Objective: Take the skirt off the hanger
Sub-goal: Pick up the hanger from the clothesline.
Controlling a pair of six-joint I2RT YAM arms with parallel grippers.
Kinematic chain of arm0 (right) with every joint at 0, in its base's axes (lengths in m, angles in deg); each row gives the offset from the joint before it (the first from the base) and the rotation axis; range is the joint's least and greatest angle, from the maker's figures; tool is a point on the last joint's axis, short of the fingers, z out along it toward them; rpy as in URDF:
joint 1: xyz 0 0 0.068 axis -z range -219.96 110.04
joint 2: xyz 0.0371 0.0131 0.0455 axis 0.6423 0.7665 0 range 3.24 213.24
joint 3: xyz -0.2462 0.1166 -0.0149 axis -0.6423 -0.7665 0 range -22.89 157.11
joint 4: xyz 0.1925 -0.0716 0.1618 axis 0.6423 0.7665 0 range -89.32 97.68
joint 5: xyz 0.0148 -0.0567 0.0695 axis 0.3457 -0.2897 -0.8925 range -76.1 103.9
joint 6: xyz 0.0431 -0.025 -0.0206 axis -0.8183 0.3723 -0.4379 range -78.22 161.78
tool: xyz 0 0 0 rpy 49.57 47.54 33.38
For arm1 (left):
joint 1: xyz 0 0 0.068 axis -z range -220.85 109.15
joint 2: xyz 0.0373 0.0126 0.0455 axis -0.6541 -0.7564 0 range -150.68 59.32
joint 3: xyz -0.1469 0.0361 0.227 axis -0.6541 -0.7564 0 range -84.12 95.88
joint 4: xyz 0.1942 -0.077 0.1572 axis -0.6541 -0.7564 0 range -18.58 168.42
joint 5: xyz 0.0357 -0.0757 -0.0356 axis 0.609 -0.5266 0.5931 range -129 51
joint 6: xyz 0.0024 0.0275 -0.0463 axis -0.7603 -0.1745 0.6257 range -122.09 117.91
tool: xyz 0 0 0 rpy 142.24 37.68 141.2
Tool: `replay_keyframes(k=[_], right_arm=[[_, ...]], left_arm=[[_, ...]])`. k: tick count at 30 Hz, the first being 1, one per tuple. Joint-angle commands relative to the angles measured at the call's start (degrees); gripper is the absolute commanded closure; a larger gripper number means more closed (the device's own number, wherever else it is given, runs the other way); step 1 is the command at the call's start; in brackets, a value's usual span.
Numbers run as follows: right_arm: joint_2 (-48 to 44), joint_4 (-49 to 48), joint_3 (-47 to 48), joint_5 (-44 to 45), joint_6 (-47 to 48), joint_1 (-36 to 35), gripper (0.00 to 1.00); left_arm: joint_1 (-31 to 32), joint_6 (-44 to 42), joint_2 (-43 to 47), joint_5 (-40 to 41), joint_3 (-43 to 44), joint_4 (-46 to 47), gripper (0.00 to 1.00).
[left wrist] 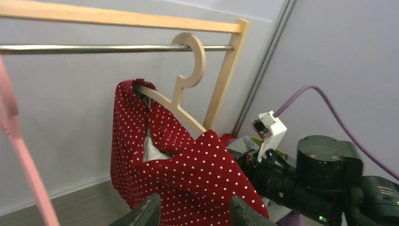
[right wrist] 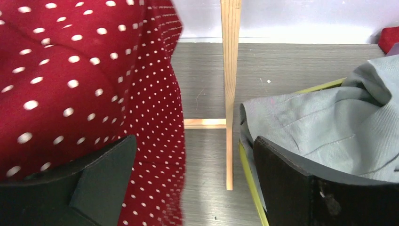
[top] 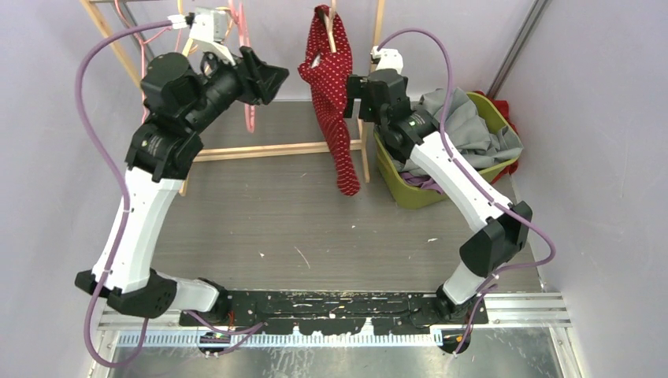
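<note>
The red skirt (top: 331,94) with white dots hangs from a wooden hanger (left wrist: 188,75) hooked on the metal rail (left wrist: 94,48). One side of the waistband has slid down the hanger's arm, baring a white lining. My left gripper (top: 274,79) hovers just left of the skirt, its jaws open and empty; in the left wrist view the skirt (left wrist: 188,174) fills the space beyond the left gripper (left wrist: 195,211). My right gripper (top: 352,96) is at the skirt's right side. It stands wide open (right wrist: 195,155), its left finger (right wrist: 101,176) over the dotted cloth (right wrist: 70,70).
A pink hanger (top: 246,71) hangs on the rail behind my left gripper. The wooden rack's post (right wrist: 229,94) stands between the skirt and a green basket (top: 410,189) full of grey clothes (top: 465,126). Purple walls close in on three sides.
</note>
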Motion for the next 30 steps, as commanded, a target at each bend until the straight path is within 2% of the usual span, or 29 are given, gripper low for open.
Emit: replay_keyframes(k=[1, 7, 15, 24, 30], right_arm=[[-5.86, -0.12, -1.24, 2.70, -0.80, -0.80, 0.02], [-7.70, 0.49, -2.16, 5.15, 0.38, -0.81, 0.02], [-9.14, -0.15, -3.84, 7.74, 2.77, -0.77, 0.01], [-10.57, -1.09, -4.91, 9.50, 5.30, -0.69, 0.00], [-10.47, -1.41, -4.73, 9.73, 6.36, -0.33, 0.00]], left_arm=[[1.91, 2.05, -2.56, -0.23, 1.38, 3.91, 0.45], [2.30, 3.84, -8.36, 0.52, 1.16, 11.04, 0.45], [3.15, 4.15, -18.44, 0.17, 9.55, 17.10, 0.45], [3.25, -7.82, -25.30, 2.56, 14.02, 17.55, 0.45], [3.28, -20.43, -26.36, 4.67, 14.74, 13.24, 0.44]])
